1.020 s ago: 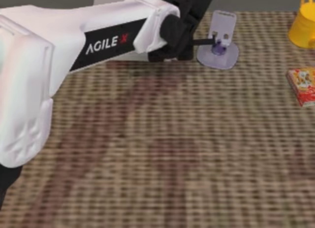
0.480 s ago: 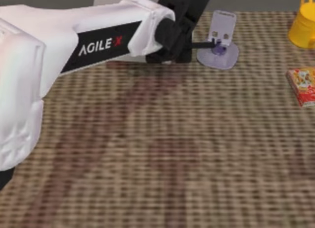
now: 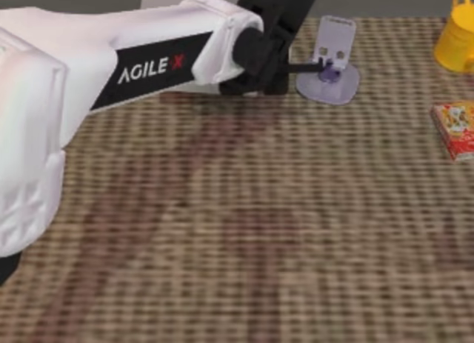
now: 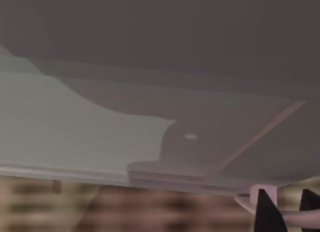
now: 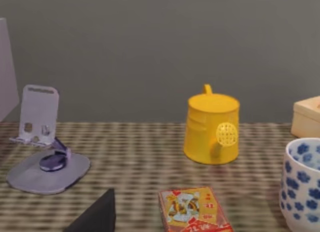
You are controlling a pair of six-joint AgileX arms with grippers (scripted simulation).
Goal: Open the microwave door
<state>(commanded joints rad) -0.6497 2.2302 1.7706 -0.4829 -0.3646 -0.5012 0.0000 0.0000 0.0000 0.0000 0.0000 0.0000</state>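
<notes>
"AGILE X" on left arm (image 3: 148, 65)

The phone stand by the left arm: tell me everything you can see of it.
The lilac phone stand has a flat rounded base, a darker purple hinge knob, and an upright pale back plate with a slot near its top and two small holes lower down. It looks like smooth plastic. It stands on the woven mat at the far edge, beside the left arm's black wrist. Neither gripper is touching it.
</notes>
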